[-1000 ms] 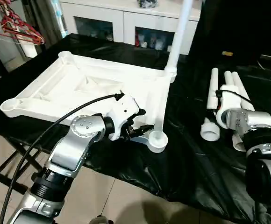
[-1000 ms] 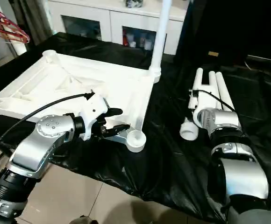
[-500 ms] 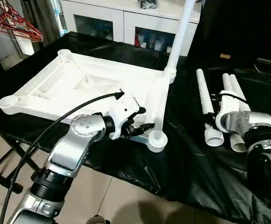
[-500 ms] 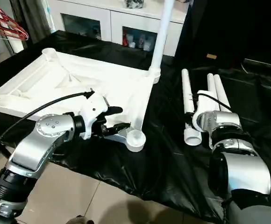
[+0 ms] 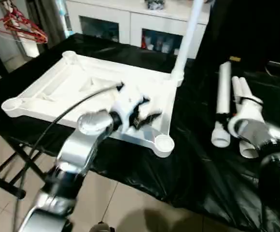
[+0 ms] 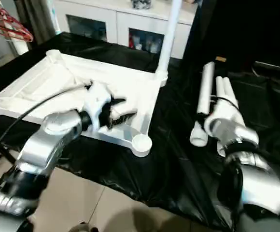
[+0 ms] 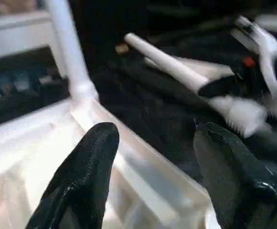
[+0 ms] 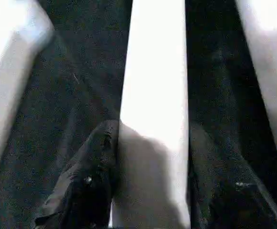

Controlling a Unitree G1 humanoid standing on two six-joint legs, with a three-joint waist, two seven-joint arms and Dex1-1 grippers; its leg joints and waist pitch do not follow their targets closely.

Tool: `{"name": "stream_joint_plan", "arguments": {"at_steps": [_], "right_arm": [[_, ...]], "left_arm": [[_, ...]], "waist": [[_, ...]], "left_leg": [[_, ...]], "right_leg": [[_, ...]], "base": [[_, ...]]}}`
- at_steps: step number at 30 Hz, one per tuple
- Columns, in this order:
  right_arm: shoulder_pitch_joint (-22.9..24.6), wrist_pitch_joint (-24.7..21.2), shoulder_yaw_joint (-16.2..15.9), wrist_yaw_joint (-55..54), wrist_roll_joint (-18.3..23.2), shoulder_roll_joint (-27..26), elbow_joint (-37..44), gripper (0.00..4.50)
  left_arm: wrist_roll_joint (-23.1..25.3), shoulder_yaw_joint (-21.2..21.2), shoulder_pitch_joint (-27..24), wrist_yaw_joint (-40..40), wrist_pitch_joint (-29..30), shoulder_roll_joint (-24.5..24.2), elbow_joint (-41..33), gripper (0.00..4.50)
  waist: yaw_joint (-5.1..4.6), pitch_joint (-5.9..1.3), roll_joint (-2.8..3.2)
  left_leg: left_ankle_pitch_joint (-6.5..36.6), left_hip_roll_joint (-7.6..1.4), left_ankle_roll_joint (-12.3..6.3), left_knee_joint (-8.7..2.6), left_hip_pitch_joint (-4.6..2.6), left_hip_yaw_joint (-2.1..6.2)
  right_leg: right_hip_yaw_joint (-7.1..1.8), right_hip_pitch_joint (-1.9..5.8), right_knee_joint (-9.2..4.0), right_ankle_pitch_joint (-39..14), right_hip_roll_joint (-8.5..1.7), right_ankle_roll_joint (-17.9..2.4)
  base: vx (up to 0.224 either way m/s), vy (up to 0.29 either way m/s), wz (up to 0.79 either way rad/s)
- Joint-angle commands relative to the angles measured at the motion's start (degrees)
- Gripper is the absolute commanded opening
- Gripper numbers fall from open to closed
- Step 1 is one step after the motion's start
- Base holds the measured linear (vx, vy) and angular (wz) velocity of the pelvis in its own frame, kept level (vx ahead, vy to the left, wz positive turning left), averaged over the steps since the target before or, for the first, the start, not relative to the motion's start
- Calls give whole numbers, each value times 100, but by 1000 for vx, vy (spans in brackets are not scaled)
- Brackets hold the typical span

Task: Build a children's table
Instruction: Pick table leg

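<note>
The children's table top lies upside down on the black cloth, ribs showing. One white leg stands upright in its far right corner socket. My left gripper hovers open over the top's right rim, a little back from the near right corner socket; nothing lies between its fingers. Three more legs lie side by side to the right. My right gripper is down on the leftmost one, its fingers pressed to both sides of that leg.
A white glass-door cabinet stands behind the work table. Red hangers hang at the far left. The black cloth drapes over the table's near edge, with tiled floor below.
My left gripper has risen from beside the near corner socket to above the top's right rim. My right gripper has narrowed onto the leftmost lying leg; that leg has swung.
</note>
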State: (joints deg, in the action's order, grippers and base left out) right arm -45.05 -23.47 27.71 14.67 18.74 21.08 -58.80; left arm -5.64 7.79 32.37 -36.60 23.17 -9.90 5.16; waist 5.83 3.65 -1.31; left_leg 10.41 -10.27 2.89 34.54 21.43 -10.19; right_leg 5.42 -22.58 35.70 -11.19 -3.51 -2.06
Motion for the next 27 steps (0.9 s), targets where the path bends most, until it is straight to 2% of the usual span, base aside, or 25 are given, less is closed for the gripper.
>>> {"name": "stream_joint_plan", "arguments": {"at_steps": [1, 2, 3, 4, 5, 6, 7, 9, 10, 11, 12, 13, 15, 16, 18, 19, 20, 22, 24, 25, 27], "right_arm": [[288, 417, 208, 706, 485, -182, 954, 186], [447, 540, 265, 1035, 672, -298, 1294, 186], [480, 581, 281, 1125, 728, -335, 1372, 186], [732, 622, 267, 1509, 962, -499, 1858, 186], [732, 622, 267, 1509, 962, -499, 1858, 186], [1109, 471, 176, 2006, 1321, -692, 2586, 186], [1255, 366, 137, 2206, 1486, -758, 2881, 186], [1513, 14, 91, 2602, 1926, -861, 3452, 185], [1661, -255, 46, 2861, 2222, -902, 3783, 185], [1661, -255, 46, 2861, 2222, -902, 3783, 185], [1932, -689, -66, 3259, 2677, -948, 4326, 185], [1975, -734, -104, 3320, 2721, -949, 4405, 185], [2208, -968, -344, 3613, 2907, -930, 4817, 185], [2291, -1077, -460, 3727, 2971, -916, 4971, 185], [2359, -1179, -570, 3833, 3024, -897, 5099, 185], [2426, -1322, -692, 3923, 3071, -865, 5229, 185], [2474, -1462, -807, 4000, 3102, -834, 5339, 185], [2483, -1527, -856, 4031, 3111, -820, 5367, 185], [2486, -1641, -967, 4092, 3118, -796, 5378, 185], [2490, -1663, -991, 4097, 3122, -793, 5386, 185], [2503, -1682, -1195, 4077, 3025, -777, 5420, 185]], "left_arm": [[-208, -161, 176, 196, -44, 148, 172, 294], [-212, -178, 220, 236, -70, 180, 228, 294], [-206, -178, 235, 240, -89, 178, 254, 294], [-228, -200, 310, 252, -106, 235, 320, 294], [-228, -200, 310, 252, -106, 235, 320, 294], [-348, -300, 433, 287, -31, 369, 387, 294], [-415, -357, 486, 310, 22, 433, 410, 294], [-625, -457, 570, 241, 147, 535, 425, 294], [-743, -494, 622, 190, 234, 588, 425, 294], [-743, -494, 622, 190, 234, 588, 425, 294], [-1030, -584, 710, 100, 501, 701, 386, 294], [-1088, -599, 729, 87, 543, 721, 375, 294], [-1466, -731, 856, 31, 820, 868, 326, 294], [-1656, -817, 939, 13, 943, 959, 332, 294], [-1825, -897, 1016, -1, 1057, 1045, 351, 294], [-1962, -958, 1101, -17, 1150, 1120, 402, 294], [-2025, -980, 1191, -28, 1137, 1184, 483, 294], [-2058, -991, 1232, -31, 1126, 1220, 519, 294], [-2243, -1056, 1281, -27, 1260, 1325, 524, 294], [-2286, -1068, 1282, -28, 1303, 1343, 515, 294], [-2531, -1152, 1216, 61, 1537, 1450, 353, 294]], "waist": [[16, -477, -16], [28, -494, -13], [29, -496, -20], [27, -490, 14], [43, -490, 15], [26, -486, 20], [72, -489, 37], [98, -483, 31], [119, -483, 38], [114, -467, 16], [126, -464, 22], [175, -468, 35], [188, -457, 30], [185, -449, -2], [212, -445, 10], [241, -442, -14], [247, -431, -66], [261, -431, -41], [265, -431, -91], [279, -439, -73], [278, -446, -94]], "left_leg": [[448, -298, -342, -313, -35, 93], [386, -293, -493, -303, -19, 99], [345, -286, -552, -306, -10, 100], [347, -281, -598, -301, -8, 103], [368, -281, -644, -294, -26, 86], [349, -290, -668, -303, 3, 107], [418, -313, -717, -290, -59, 90], [352, -324, -728, -314, -20, 116], [392, -336, -708, -313, -42, 117], [452, -334, -702, -321, -41, 108], [522, -340, -648, -326, -36, 117], [530, -343, -639, -315, -50, 109], [552, -341, -592, -328, -35, 117], [557, -339, -543, -333, -30, 111], [586, -332, -486, -335, -20, 114], [581, -320, -451, -325, -24, 101], [554, -315, -454, -335, -13, 103], [522, -316, -444, -336, -11, 111], [494, -310, -416, -334, 4, 108], [448, -306, -399, -329, 6, 110], [368, -315, -409, -326, 6, 113]], "right_leg": [[-348, 373, -340, -40, -531, -1211], [-345, 392, -325, 119, -538, -1237], [-342, 398, -328, 152, -534, -1248], [-334, 379, -344, 90, -531, -1295], [-340, 369, -359, 89, -525, -1278], [-332, 381, -341, 59, -532, -1318], [-343, 338, -366, 10, -527, -1279], [-321, 363, -373, -64, -532, -1288], [-324, 346, -377, -163, -543, -1303], [-327, 343, -395, -247, -536, -1312], [-321, 341, -410, -437, -549, -1281], [-329, 340, -418, -496, -563, -1250], [-323, 334, -442, -640, -564, -1182], [-326, 331, -450, -733, -563, -1163], [-325, 327, -475, -918, -571, -1106], [-330, 323, -491, -1027, -576, -1040], [-329, 329, -509, -1142, -577, -967], [-329, 313, -525, -1269, -577, -855], [-326, 320, -532, -1379, -586, -771], [-323, 320, -519, -1375, -584, -751], [-324, 316, -502, -1254, -581, -752]], "base": [[0, 0, 0], [0, 0, 0], [0, 0, 0], [0, 0, 0], [0, 0, 0], [0, 0, 0], [0, 0, 0], [0, 0, 0], [0, 0, 0], [0, 0, 0], [0, 0, 0], [0, 0, 0], [0, 0, 0], [0, 0, 0], [0, 0, 0], [0, 0, 0], [0, 0, 0], [0, 0, 0], [0, 0, 0], [0, 0, 0], [0, 0, 0]]}}
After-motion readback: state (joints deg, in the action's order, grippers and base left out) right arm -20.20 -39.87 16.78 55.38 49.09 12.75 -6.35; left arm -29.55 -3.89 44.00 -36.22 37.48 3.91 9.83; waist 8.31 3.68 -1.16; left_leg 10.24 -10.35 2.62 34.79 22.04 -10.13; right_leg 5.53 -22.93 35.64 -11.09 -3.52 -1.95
